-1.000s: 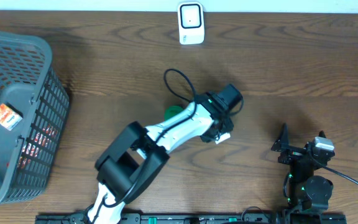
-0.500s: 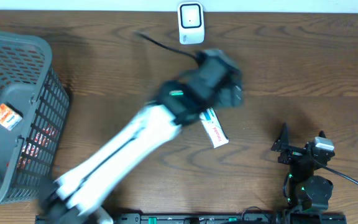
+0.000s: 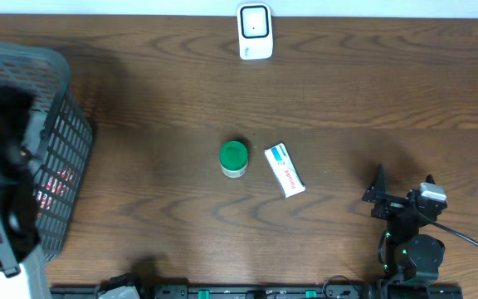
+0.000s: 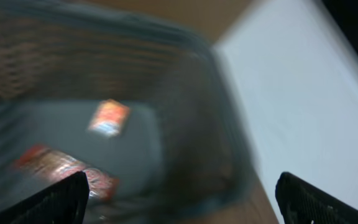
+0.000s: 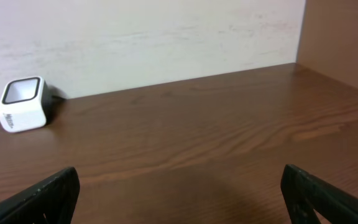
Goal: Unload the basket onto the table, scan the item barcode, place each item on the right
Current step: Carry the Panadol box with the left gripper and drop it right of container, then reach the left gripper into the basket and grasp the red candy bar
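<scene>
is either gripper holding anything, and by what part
Nothing is held: the left gripper hangs open over the basket, and the right gripper is open and empty.

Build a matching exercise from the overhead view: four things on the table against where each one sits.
Things:
1. scanner
2. green-lidded jar
3. white packet
4. basket

Places:
A. left side of the table
B. far edge, by the wall
C. centre, just right of a round thing
D. centre, just left of a flat oblong thing

Pairs: 1-B, 2-D, 3-C, 4-A
</scene>
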{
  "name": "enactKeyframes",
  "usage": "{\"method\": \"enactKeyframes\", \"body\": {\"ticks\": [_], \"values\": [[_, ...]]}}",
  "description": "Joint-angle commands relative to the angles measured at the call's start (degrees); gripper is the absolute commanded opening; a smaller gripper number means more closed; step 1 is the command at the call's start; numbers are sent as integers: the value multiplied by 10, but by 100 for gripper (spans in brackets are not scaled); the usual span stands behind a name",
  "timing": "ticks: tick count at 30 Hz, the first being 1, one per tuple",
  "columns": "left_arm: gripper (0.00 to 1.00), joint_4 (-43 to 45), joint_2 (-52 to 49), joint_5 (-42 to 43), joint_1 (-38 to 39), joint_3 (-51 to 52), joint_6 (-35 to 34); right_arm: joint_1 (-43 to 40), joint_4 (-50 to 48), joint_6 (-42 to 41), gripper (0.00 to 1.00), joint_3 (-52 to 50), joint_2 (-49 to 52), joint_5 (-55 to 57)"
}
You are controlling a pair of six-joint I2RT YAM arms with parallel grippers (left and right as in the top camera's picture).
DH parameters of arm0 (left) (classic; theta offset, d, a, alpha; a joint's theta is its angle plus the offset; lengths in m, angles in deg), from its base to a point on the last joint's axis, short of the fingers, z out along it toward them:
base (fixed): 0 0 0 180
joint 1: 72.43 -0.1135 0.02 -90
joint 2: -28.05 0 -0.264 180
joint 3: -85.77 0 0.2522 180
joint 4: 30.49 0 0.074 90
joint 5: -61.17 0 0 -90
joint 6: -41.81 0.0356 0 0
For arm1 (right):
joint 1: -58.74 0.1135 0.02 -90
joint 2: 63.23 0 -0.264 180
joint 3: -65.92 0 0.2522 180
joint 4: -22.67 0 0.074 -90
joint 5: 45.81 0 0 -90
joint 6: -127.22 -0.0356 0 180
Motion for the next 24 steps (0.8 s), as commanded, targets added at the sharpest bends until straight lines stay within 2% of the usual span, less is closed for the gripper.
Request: {"method": "enactKeyframes", "body": {"ticks": [1, 4, 10, 17, 24], "values": [[96, -43, -37, 53, -118, 10, -130, 3, 2, 8, 99, -1, 0, -1], [96, -77, -86, 97, -179, 24, -169, 3, 2, 8, 99, -1, 0, -1], [96, -153, -196, 104, -218, 61, -277, 3, 2, 8, 99, -1, 0, -1], [96, -118, -342, 104, -218, 91, -286, 3, 2, 8, 99, -1, 0, -1], [96, -94, -422, 104, -218, 91, -286, 3, 2, 8, 99, -1, 0, -1]]}}
